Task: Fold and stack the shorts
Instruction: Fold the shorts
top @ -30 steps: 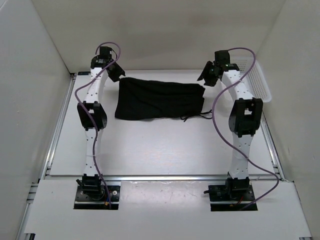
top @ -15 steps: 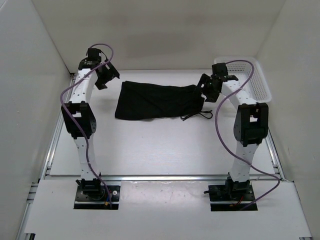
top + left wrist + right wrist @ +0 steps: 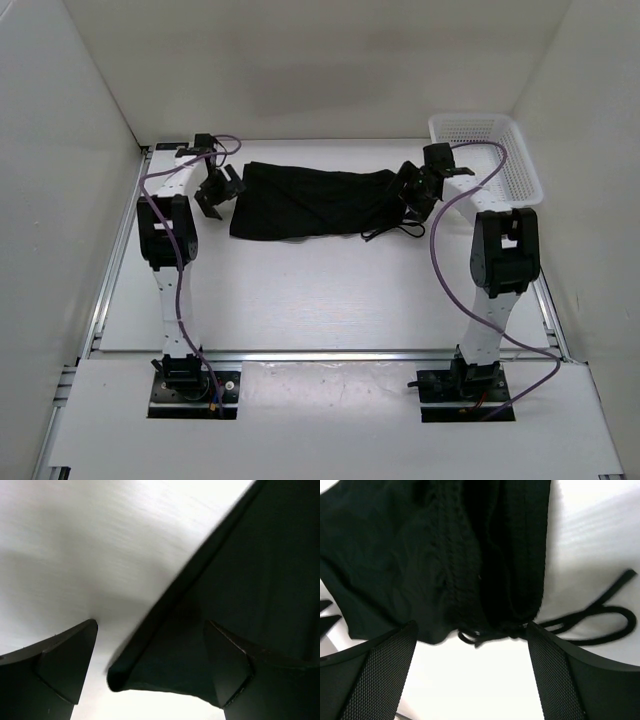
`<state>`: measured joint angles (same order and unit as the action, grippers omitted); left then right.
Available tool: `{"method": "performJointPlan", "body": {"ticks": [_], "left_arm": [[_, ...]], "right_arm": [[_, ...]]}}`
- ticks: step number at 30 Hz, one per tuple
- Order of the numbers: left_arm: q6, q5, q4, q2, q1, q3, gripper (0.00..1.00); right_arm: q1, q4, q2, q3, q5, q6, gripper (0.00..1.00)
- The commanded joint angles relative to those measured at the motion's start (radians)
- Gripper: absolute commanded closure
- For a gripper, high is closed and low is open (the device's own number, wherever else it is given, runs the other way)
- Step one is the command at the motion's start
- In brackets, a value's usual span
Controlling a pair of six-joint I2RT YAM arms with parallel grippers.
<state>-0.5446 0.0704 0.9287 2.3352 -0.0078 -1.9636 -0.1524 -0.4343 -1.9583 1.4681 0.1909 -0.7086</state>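
Note:
The black shorts (image 3: 315,200) lie folded flat at the far middle of the table, with the drawstring (image 3: 392,231) trailing off their right end. My left gripper (image 3: 217,190) is open and low at their left edge; in the left wrist view a corner of the fabric (image 3: 165,670) lies between the fingers. My right gripper (image 3: 412,192) is open and low at their right end; in the right wrist view the gathered waistband (image 3: 485,580) and the drawstring (image 3: 600,617) lie just ahead of the open fingers.
A white mesh basket (image 3: 488,150) stands at the far right corner, right behind the right arm. White walls close in the table on three sides. Bare white tabletop (image 3: 320,290) lies between the shorts and the arm bases.
Both grippers have come down from above the table's far edge to the two ends of the shorts. The shorts have shifted slightly at the left end.

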Motion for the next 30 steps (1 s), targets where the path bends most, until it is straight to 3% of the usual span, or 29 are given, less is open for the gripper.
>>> {"method": "performJointPlan", "body": {"ticks": [1,5,7,8,9,10,11,14,16,30], "left_arm": [[0.000,0.057,-0.002,0.004,-0.014,-0.020,0.02],[-0.018,0.078,-0.013,0.039,-0.023,-0.050,0.15],[-0.018,0.078,-0.013,0.049,-0.023,-0.066,0.34],[-0.018,0.088,-0.013,0.058,-0.023,-0.075,0.46],[-0.028,0.088,-0.013,0.058,-0.023,-0.075,0.79],[-0.028,0.088,-0.013,0.058,-0.023,-0.075,0.90],[-0.037,0.088,-0.013,0.058,-0.023,-0.063,0.90],[-0.060,0.086,-0.013,0.018,-0.005,-0.008,0.90],[-0.070,0.068,-0.013,-0.020,0.009,0.035,0.90],[-0.091,-0.044,-0.004,-0.594,0.062,0.668,0.90]], "right_arm": [[0.004,0.069,-0.048,0.026,0.010,-0.075,0.08],[0.004,0.066,-0.108,0.063,0.001,-0.117,0.14],[-0.006,0.057,-0.119,0.063,-0.028,-0.127,0.19],[-0.015,0.048,-0.129,0.063,-0.039,-0.127,0.26],[-0.015,0.048,-0.129,0.063,-0.048,-0.127,0.30],[-0.015,0.048,-0.129,0.063,-0.059,-0.127,0.35],[-0.015,0.039,-0.129,0.063,-0.059,-0.127,0.54],[-0.015,0.028,-0.129,0.054,-0.070,-0.118,0.88],[-0.015,0.014,-0.100,0.028,-0.080,-0.094,0.98],[-0.076,-0.136,0.372,-0.406,-0.266,0.121,1.00]]}}
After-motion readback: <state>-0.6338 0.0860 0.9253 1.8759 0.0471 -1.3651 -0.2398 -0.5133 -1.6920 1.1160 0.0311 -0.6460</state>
